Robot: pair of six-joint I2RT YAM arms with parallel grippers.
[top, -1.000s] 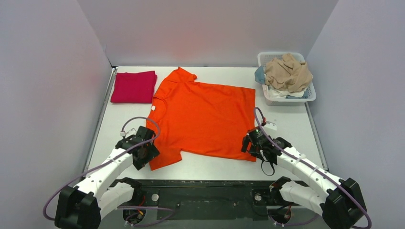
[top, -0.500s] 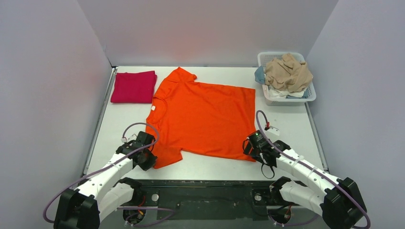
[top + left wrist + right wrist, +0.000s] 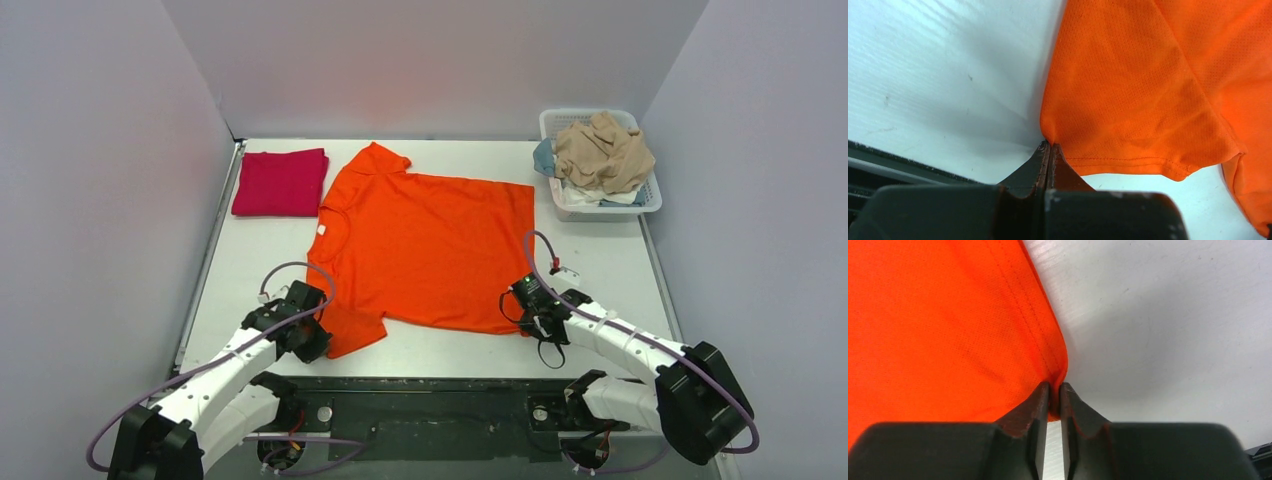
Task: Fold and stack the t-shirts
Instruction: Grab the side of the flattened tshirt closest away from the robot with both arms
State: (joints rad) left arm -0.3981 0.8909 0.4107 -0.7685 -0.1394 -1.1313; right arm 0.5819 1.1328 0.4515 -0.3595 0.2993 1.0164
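An orange t-shirt [image 3: 425,245] lies spread flat across the middle of the white table, collar to the left. My left gripper [image 3: 318,338] is shut on the corner of its near sleeve [image 3: 1128,110]; the cloth is pinched between the tips [image 3: 1049,146]. My right gripper [image 3: 527,318] is shut on the shirt's near hem corner [image 3: 1055,375], with fabric caught between its fingertips [image 3: 1054,390]. A folded crimson t-shirt [image 3: 281,182] rests at the far left of the table.
A white basket [image 3: 648,200] at the far right holds a heap of crumpled clothes, a beige one [image 3: 603,152] on top. Grey walls enclose the table on three sides. The black rail [image 3: 420,385] runs along the near edge by the arm bases.
Both grippers closed on the orange shirt, the left on the sleeve corner, the right on the hem corner. Both arms crept slightly inward.
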